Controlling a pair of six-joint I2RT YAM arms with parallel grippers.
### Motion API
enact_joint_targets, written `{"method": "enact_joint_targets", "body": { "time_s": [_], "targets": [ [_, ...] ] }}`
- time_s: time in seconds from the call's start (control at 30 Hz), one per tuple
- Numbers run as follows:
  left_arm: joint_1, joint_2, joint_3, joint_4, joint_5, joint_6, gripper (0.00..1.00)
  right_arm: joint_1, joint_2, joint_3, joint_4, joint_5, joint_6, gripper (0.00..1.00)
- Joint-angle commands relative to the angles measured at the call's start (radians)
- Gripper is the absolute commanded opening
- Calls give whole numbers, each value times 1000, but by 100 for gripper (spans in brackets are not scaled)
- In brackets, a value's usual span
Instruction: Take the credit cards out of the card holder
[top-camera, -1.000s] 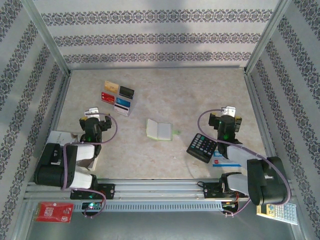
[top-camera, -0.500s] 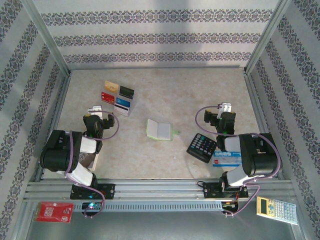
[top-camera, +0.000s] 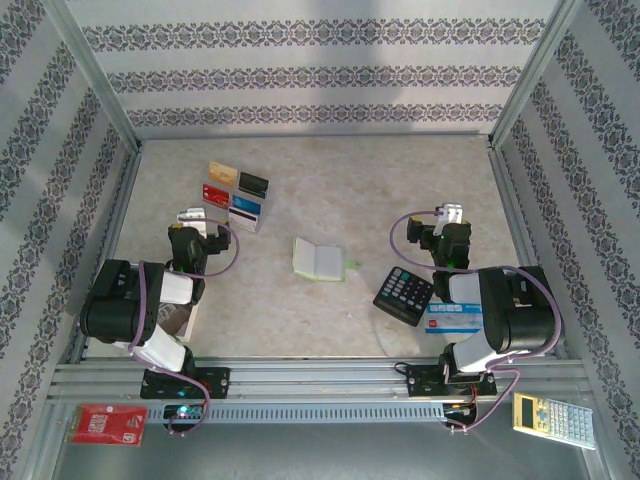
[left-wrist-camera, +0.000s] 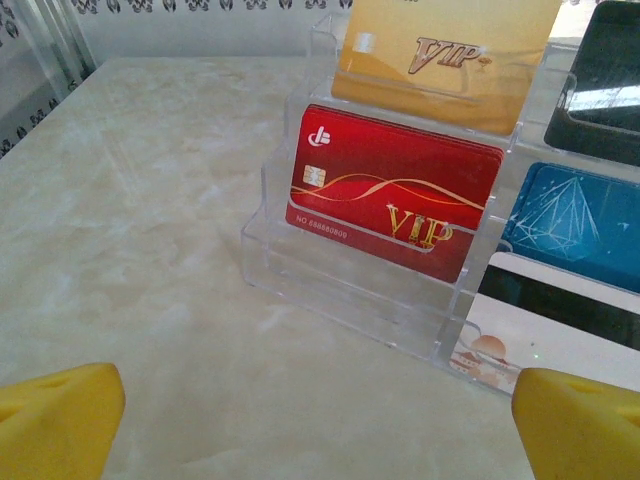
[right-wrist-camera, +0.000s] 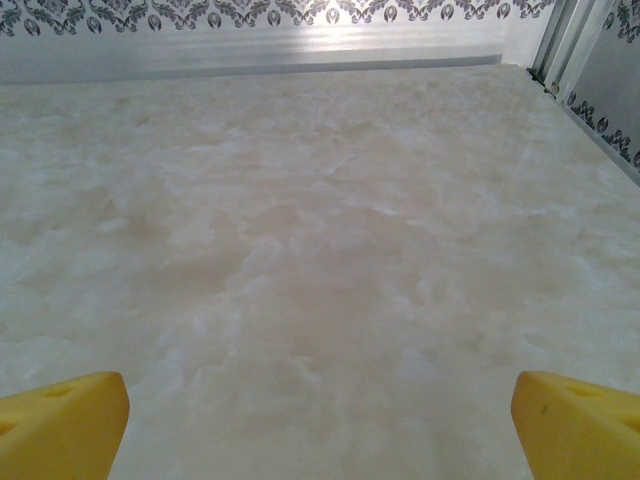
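- A red flat packet is seen on the front rail at 7 o'clock, and a pale calculator at 5 o'clock.
- A blue-and-white box and a black calculator just left of it are laid at 4 o'clock on the marbled table.
- Just beyond them the right gripper is held wide open; bare table is seen between its yellow pads, and nothing is gripped.
- At 9 o'clock the left gripper is likewise spread wide and empty, and is pointed at the cards.
- A small lime-green booklet with cream inner faces is laid open near the centre.
- At 11 o'clock a clear tiered plastic card holder is stood.
- The thin plastic credit cards are kept in its slots: tan card and black card behind, red card, blue card and white card in front.
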Motion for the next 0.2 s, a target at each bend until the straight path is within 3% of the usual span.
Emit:
{"method": "enact_joint_targets", "body": {
  "time_s": [0.0,0.17],
  "targets": [
    [9,10,17,5,18,17,100,-9,3,20,32,-22,-13,98],
    [9,5,19,-6,18,15,100,-8,-3,16,35,-28,-17,98]
  ]
}}
